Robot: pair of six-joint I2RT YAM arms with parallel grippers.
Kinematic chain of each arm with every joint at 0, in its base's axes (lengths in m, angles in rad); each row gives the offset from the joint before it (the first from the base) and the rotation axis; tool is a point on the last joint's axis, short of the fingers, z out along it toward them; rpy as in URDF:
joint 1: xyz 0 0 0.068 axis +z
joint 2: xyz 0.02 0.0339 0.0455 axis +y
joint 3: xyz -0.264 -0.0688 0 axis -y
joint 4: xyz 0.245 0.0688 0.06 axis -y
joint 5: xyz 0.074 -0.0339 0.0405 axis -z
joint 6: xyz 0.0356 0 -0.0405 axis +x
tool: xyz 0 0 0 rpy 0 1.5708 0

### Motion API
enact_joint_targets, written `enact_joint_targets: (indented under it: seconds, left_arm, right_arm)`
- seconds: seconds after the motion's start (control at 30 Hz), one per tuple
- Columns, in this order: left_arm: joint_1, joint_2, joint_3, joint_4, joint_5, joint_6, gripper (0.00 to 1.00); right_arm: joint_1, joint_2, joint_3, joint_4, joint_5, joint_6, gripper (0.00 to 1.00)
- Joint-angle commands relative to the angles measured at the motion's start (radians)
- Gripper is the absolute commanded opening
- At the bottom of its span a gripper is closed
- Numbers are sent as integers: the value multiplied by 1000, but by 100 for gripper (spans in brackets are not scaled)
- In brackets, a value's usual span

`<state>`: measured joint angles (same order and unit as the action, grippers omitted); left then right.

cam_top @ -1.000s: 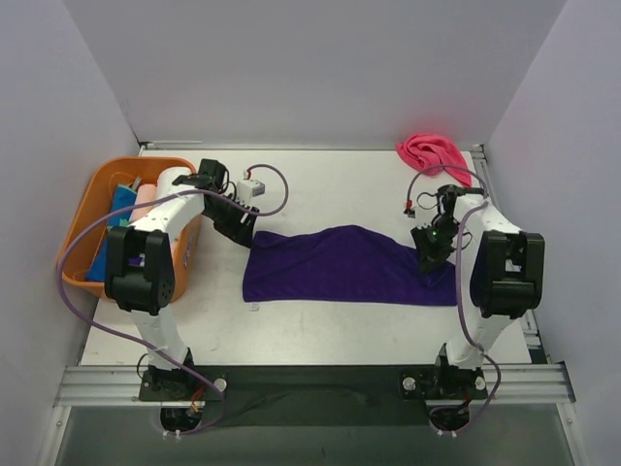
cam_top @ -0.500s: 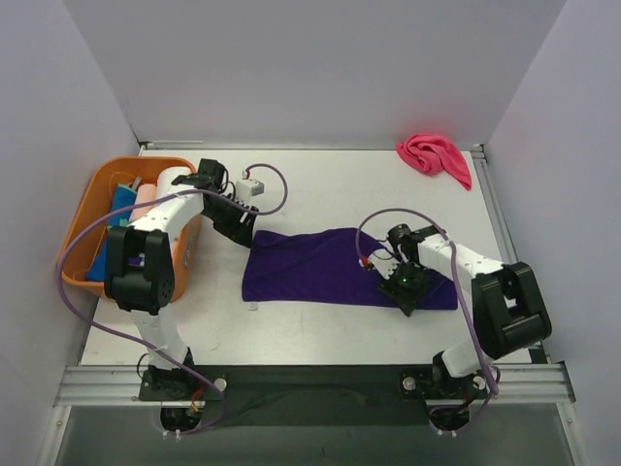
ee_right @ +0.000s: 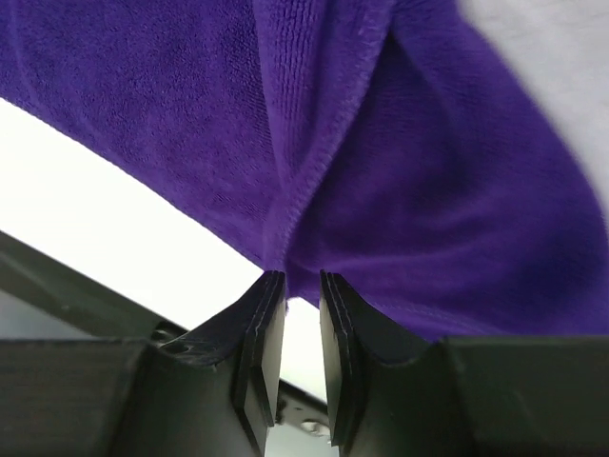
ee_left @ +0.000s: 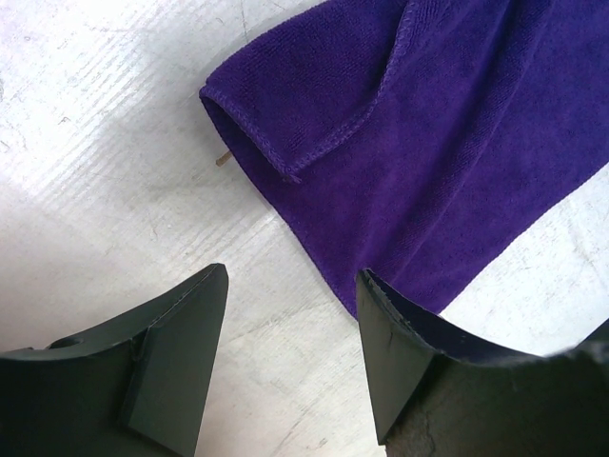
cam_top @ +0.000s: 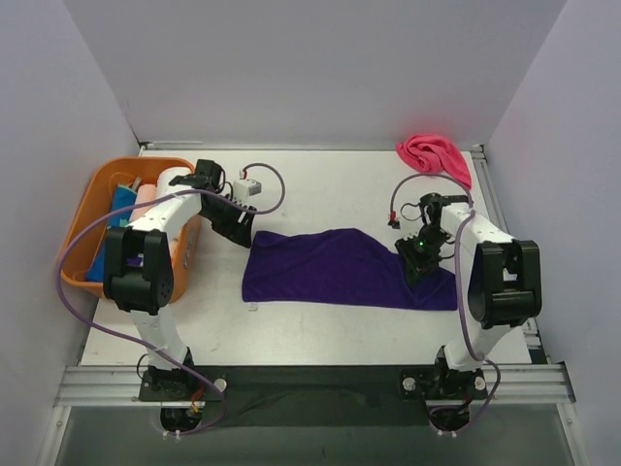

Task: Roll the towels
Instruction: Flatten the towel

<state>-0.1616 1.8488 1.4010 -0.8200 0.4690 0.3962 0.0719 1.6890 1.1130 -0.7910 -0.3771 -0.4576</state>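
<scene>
Plain white table [cam_top: 320, 184], blank lilac-grey walls all round, nothing fancy.

Progress check, as far as I can judge: part done, a good chunk left. Over on the left of the top view the orange basket [cam_top: 78, 228] has a few rolls in it: a white one [cam_top: 170, 178], a pale pink one [cam_top: 146, 199] and something blue [cam_top: 121, 209] that's half hidden, so I can't swear it's properly rolled.

The purple towel [cam_top: 340, 267] is the one in hand. It lies spread out across the middle of the table, not rolled at all. It's not dead flat either, since the left wrist view shows its corner folded over on itself at the top of the frame.

The left gripper [ee_left: 290, 286] has its fingers spread wide apart with nothing between them, just above bare table right beside that corner. The right gripper [ee_right: 302, 286] is at the towel's right end, fingers squeezed down to a thin slit with a ridge of purple cloth running into it, but they're still slightly open and not holding the towel yet.

The pink towel [cam_top: 434, 153] sits crumpled in the upper right corner of the top view, well apart from both arms and untouched.

So: purple needs flattening and rolling, then pink needs the whole treatment.
</scene>
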Motion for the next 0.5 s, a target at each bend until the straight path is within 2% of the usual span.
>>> enact_joint_targets:
  seconds: [0.0,0.13,0.27,0.47]
  left_arm:
    - [10,-23,3,-5,33,-5,67]
    - [13,-19,0,-5,34,-5,67]
    - [16,-14,-5,-4,36,-7,67]
    - [19,-3,-13,2,42,-13,67]
  right_arm:
    - [8,35,4,-85,-46,62,22]
    - [40,43,-30,-60,-34,76,22]
    - [74,44,-45,-47,-32,83,27]
    - [85,29,-61,-47,1,82,23]
